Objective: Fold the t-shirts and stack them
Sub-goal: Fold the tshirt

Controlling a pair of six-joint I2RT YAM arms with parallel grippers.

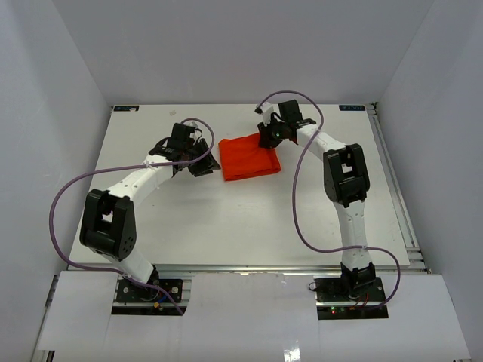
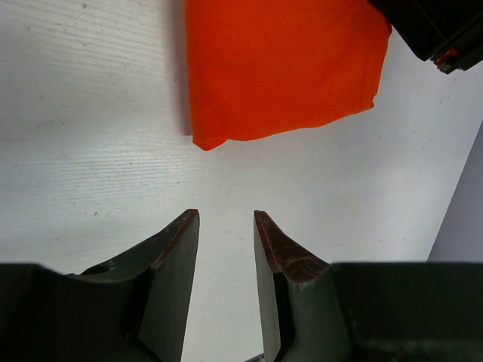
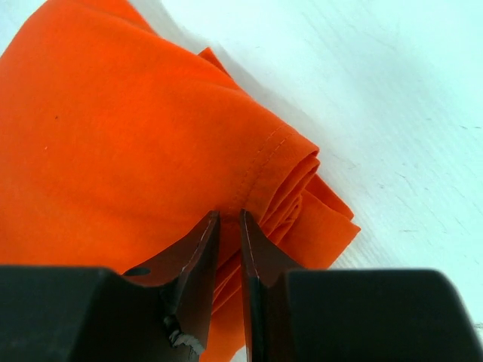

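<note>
Rising from the near edge of a white table [image 1: 226, 234], two white-and-black robot arms reach toward its far half. On the left side, the left gripper [image 2: 226, 217] hovers over bare tabletop, its two fingers parted with nothing between them, just short of the cloth's nearest corner. Beyond it lies the t-shirt [image 1: 247, 158], plain bright orange-red, folded into a compact rectangle and resting flat on the far half of the table. At the shirt's far right corner sits the right gripper [image 3: 229, 219], its fingers drawn nearly together, just over the layered, stitched edge of the fabric.
</note>
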